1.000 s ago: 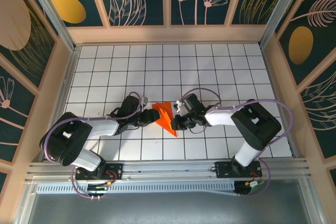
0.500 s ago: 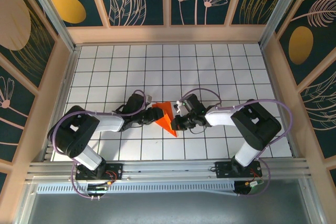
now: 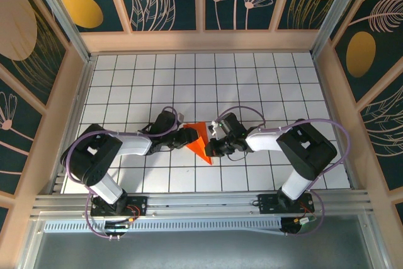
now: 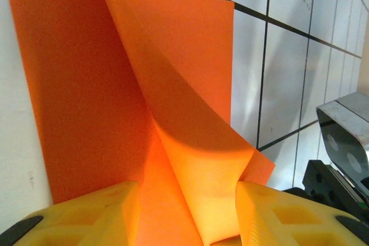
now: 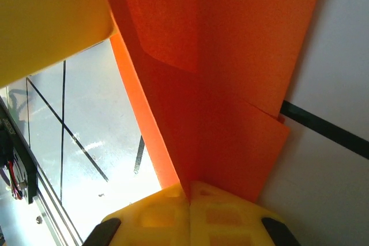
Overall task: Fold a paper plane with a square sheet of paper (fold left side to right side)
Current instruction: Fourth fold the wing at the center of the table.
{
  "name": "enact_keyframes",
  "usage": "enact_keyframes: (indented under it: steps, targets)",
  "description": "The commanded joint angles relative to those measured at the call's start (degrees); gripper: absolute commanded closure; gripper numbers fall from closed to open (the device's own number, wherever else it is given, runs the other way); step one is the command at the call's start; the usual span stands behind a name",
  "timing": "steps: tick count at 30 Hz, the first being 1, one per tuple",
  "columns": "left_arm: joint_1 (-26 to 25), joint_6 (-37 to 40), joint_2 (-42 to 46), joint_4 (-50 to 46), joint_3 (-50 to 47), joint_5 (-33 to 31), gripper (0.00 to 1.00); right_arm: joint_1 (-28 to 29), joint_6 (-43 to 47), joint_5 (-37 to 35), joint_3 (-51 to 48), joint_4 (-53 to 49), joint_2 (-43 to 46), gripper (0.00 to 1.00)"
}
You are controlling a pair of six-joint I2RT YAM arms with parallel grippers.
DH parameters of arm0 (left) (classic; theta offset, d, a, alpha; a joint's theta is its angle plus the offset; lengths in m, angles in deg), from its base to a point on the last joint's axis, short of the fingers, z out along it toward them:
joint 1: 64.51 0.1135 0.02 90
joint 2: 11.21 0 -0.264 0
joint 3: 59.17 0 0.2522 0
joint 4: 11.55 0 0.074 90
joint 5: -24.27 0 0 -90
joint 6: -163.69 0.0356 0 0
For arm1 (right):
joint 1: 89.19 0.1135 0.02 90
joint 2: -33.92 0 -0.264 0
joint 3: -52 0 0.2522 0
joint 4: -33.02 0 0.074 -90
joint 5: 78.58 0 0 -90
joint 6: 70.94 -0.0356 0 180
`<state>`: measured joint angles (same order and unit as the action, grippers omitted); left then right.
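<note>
The square sheet of paper (image 3: 200,141) is bright orange and folded into a narrow pointed shape, its tip toward the near edge, on the white grid floor. My right gripper (image 3: 212,145) is at its right side, shut on a raised crease (image 5: 190,177) with both yellow pads (image 5: 225,211) pressed together. My left gripper (image 3: 187,135) is at the paper's left edge. In the left wrist view its yellow fingers (image 4: 86,214) stand apart, and a curled, lifted flap (image 4: 202,165) rises between them, touching the right-hand finger. The lower layers (image 4: 81,84) lie flat.
White grid floor (image 3: 252,80) stretches behind and to both sides of the paper. Wooden walls (image 3: 201,41) ring the floor, and a metal rail (image 3: 201,203) runs along the near edge. The right arm's dark body (image 4: 340,154) shows past the paper.
My left arm has reached slightly further right, its gripper still at the paper's left edge. The right gripper and the paper have stayed in place.
</note>
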<state>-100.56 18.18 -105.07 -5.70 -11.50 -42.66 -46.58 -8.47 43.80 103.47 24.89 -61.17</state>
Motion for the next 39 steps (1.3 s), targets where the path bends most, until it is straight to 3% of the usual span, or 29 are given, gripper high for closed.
enact_keyframes:
  steps: [1,13,26,31,39]
  targets:
    - [-0.3,2.2,-1.9,-5.1,1.7,-3.5,0.53,-0.4,-0.3,1.0,-0.4,0.5,-0.4,0.95]
    - [-0.7,3.4,-3.9,-7.2,2.9,-5.0,0.53,-0.9,0.3,0.5,1.0,-0.5,3.1,0.84]
    - [-1.0,3.1,-3.7,-6.5,3.0,-4.7,0.53,-7.5,1.0,4.7,1.1,2.6,6.0,0.68]
    - [-1.1,3.0,-3.6,-6.4,3.1,-4.6,0.53,-5.8,2.9,2.2,3.0,-1.5,3.9,0.63]
    - [-1.1,3.1,-3.2,-6.4,3.1,-4.6,0.53,-2.8,1.8,0.4,3.5,-0.1,0.0,0.63]
